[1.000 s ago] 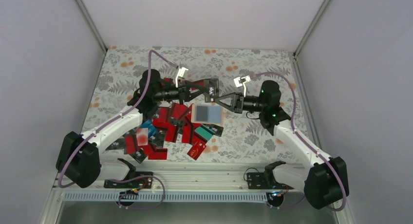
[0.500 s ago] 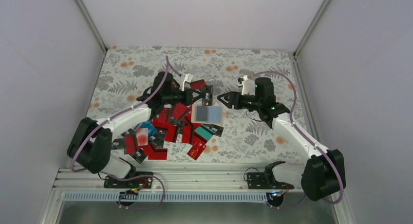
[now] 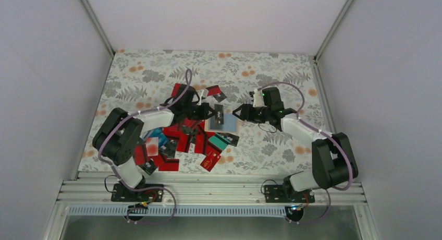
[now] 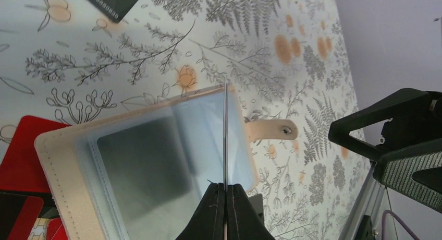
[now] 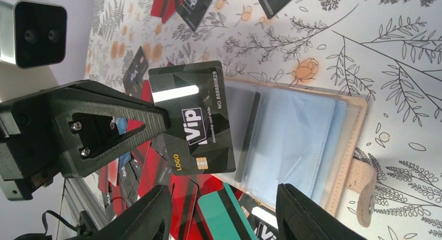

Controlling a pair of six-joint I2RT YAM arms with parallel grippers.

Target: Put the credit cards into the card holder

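L gripper (image 4: 225, 198) pinches black card (image 5: 195, 117) over holder (image 5: 312, 146).

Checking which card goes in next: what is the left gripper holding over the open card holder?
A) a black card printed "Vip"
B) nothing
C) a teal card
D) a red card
A: in the right wrist view the left gripper is pinched on the edge of the black Vip card, held over the clear sleeves of the open card holder.

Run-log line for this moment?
left gripper: shut on black card | black card: over open card holder | right gripper: open, beside card holder
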